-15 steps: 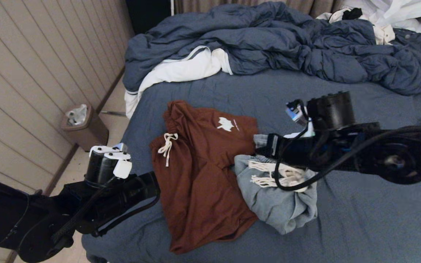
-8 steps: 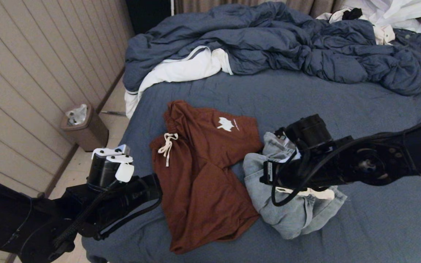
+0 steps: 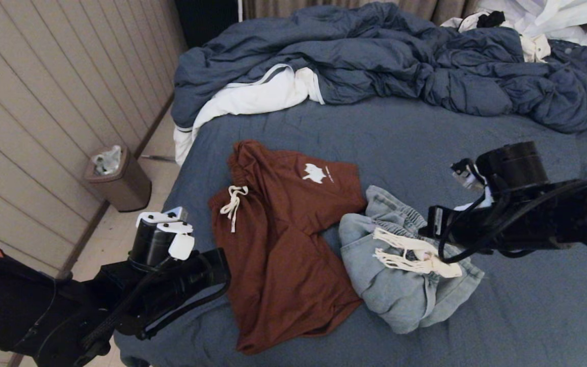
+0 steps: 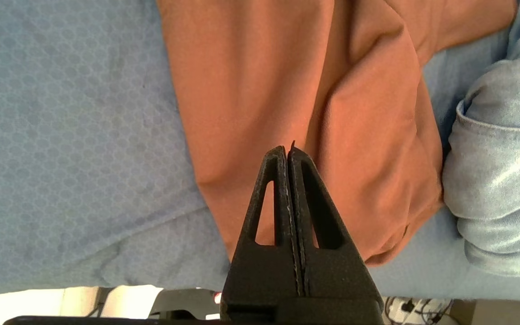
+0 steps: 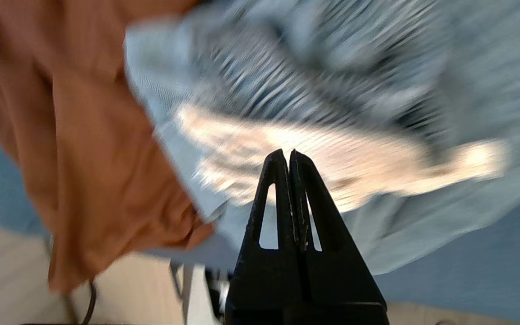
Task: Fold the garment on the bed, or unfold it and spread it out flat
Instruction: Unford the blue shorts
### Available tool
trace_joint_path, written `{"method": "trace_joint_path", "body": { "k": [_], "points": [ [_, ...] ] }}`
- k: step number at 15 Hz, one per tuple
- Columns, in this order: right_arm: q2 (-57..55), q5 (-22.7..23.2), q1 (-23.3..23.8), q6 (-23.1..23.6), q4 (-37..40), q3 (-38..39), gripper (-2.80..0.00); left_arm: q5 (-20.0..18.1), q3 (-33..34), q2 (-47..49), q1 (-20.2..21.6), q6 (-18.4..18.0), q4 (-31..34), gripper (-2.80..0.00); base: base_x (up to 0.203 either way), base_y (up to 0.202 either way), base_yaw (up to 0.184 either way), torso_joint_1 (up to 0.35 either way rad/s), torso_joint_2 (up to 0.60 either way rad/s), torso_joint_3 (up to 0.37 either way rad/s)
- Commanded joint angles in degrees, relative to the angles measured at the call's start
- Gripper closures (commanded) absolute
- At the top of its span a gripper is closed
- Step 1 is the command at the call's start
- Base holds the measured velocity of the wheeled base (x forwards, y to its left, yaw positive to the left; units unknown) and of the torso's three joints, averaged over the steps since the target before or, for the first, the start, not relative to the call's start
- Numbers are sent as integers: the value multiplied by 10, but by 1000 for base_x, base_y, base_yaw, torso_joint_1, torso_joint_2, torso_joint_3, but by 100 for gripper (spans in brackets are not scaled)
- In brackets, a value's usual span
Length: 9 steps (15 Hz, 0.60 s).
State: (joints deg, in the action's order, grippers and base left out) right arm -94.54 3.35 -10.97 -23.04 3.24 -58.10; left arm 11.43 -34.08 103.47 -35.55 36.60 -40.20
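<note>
Rust-brown shorts (image 3: 283,239) with a white drawstring and a white logo lie partly spread in the middle of the bed's slate-blue sheet (image 3: 426,132). Beside them on the right is a crumpled light grey-blue garment (image 3: 395,290) with cream drawstrings on top. My left gripper (image 4: 288,151) is shut and empty, hovering over the brown shorts' (image 4: 287,81) near hem by the bed's front left edge. My right gripper (image 5: 287,155) is shut on nothing, over the right part of the grey garment (image 5: 287,67) and above its drawstrings. The bunched blue duvet (image 3: 385,56) lies across the back.
A brown waste bin (image 3: 117,178) stands on the floor left of the bed, by the panelled wall. The duvet's white lining (image 3: 252,99) hangs over the bed's left edge. White clothing (image 3: 553,20) is piled at the back right.
My right arm has pulled back to the right, over the right part of the grey garment, which first slid a little right and now lies mostly uncovered. My left arm has crept slightly towards the brown shorts.
</note>
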Motion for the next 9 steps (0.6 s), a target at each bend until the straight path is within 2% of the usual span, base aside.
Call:
{"method": "trace_joint_path", "body": {
  "k": [1, 5, 9],
  "points": [
    [24, 0, 54, 15, 0, -10, 0, 1, 1, 1, -2, 3, -2, 0, 0, 0, 0, 0, 0, 0],
    [-41, 0, 161, 62, -9, -40, 0, 1, 0, 3, -2, 2, -2, 0, 0, 0, 0, 0, 0, 0],
    [-101, -5, 174, 71, -11, -59, 0, 1, 1, 2, -2, 2, -2, 0, 0, 0, 0, 0, 0, 0]
  ]
}}
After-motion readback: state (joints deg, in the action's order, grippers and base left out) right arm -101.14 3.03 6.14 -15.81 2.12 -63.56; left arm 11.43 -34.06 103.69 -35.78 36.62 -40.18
